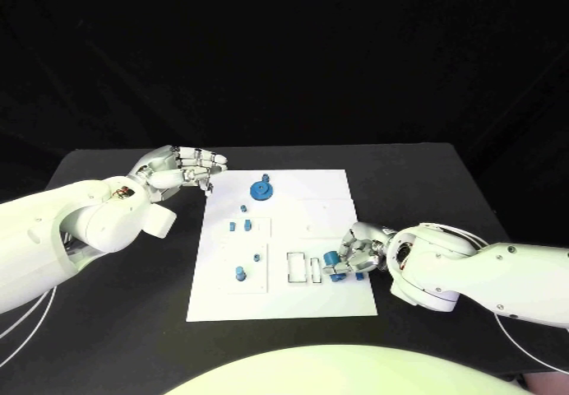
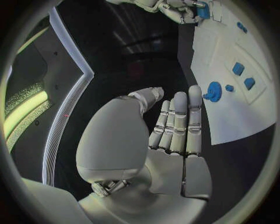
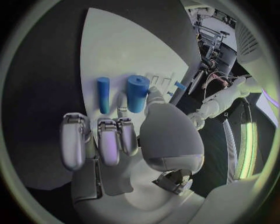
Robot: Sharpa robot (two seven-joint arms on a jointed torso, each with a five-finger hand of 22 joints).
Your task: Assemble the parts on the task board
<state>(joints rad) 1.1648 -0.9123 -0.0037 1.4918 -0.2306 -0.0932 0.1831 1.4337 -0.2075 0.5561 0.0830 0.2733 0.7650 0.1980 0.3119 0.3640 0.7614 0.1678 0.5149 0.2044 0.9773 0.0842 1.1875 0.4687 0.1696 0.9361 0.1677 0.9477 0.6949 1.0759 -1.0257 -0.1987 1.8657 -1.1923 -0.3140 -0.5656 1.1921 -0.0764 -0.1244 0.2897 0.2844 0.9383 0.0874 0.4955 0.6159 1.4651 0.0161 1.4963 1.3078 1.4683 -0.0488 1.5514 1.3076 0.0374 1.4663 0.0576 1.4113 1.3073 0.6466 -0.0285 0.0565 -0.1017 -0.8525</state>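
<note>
The white task board (image 1: 284, 292) lies mid-table. My right hand (image 1: 363, 250) hovers at its right edge, thumb and a finger closing on a thick blue cylinder (image 3: 137, 93) that stands on the board (image 3: 125, 51); the other fingers (image 3: 108, 140) are curled in. A slim blue cylinder (image 3: 103, 94) lies beside it. A round blue gear-like part (image 1: 262, 191) sits at the board's far end, with small blue pieces (image 1: 241, 224) nearer along the left side. My left hand (image 1: 184, 169) hovers off the board's far left corner, fingers straight and side by side (image 2: 178, 121), holding nothing.
White rectangular recesses (image 1: 297, 267) are set in the board just left of my right hand. Black table (image 1: 118, 329) surrounds the board on all sides. In the left wrist view the gear (image 2: 213, 91) and my right hand (image 2: 175, 9) lie beyond the fingers.
</note>
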